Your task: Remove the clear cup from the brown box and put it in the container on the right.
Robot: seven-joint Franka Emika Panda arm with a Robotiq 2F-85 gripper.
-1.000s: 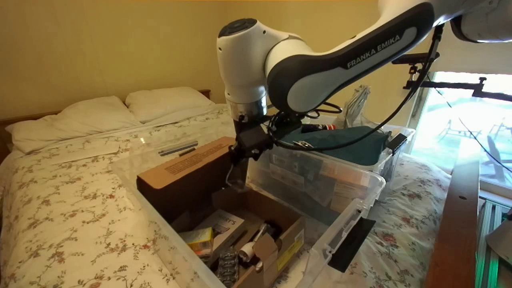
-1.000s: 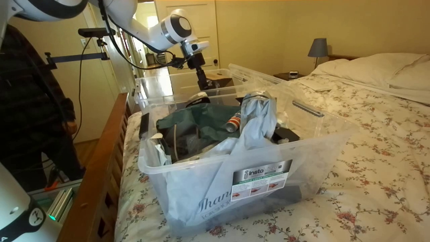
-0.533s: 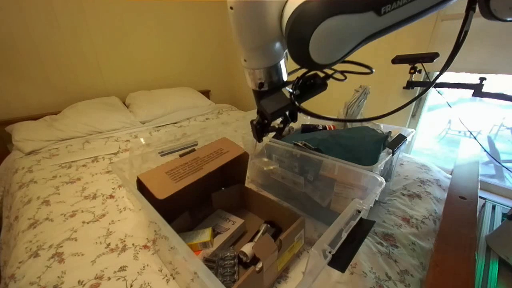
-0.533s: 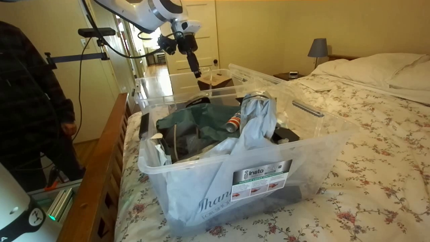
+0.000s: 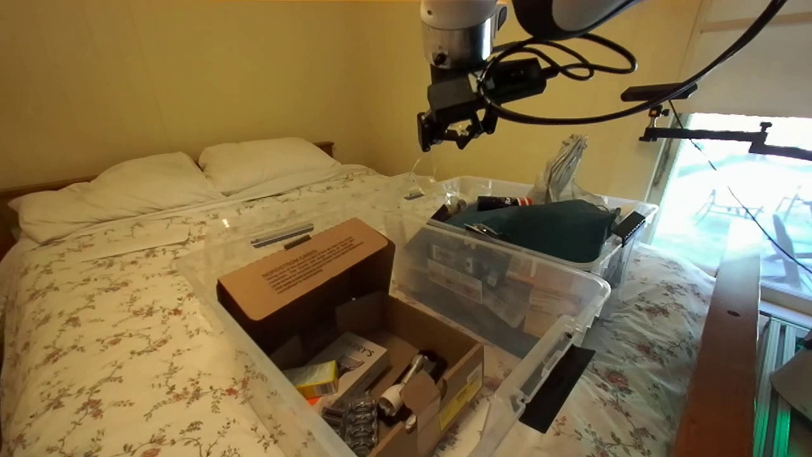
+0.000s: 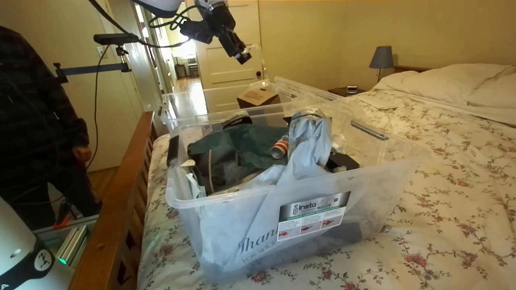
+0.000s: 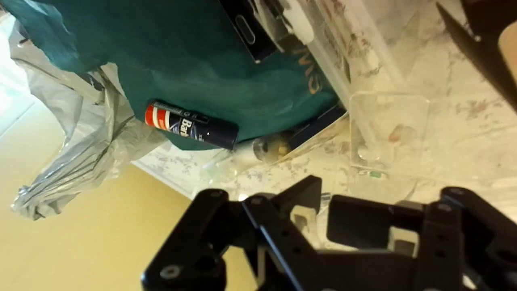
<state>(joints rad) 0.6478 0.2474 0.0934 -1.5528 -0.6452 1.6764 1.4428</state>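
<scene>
The clear cup [image 7: 388, 131] is a thin see-through plastic piece with a square, rounded base in the wrist view. My gripper [image 7: 325, 204] is shut on its edge, though the contact itself is hard to see. In both exterior views the cup [image 5: 415, 185] [image 6: 261, 82] hangs below the gripper [image 5: 444, 141] [image 6: 244, 58], raised above the bins. The brown box [image 5: 311, 273] stands open with its printed flap up; it also shows in an exterior view [image 6: 258, 96]. The container [image 5: 634, 212], also in an exterior view [image 6: 225, 199], holds a teal bag.
The brown box stands inside another clear bin [image 5: 590, 285] beside the container. A grey-white plastic bag [image 6: 308, 149] sticks up from the container. A dark can [image 7: 194, 125] lies on the teal bag [image 7: 226, 93]. A wooden bed rail [image 6: 121, 193] runs alongside. A person [image 6: 44, 121] stands behind it.
My gripper has risen out of the brown box with the clear cup and moved up and across toward the container's side. The box's printed flap is uncovered.
</scene>
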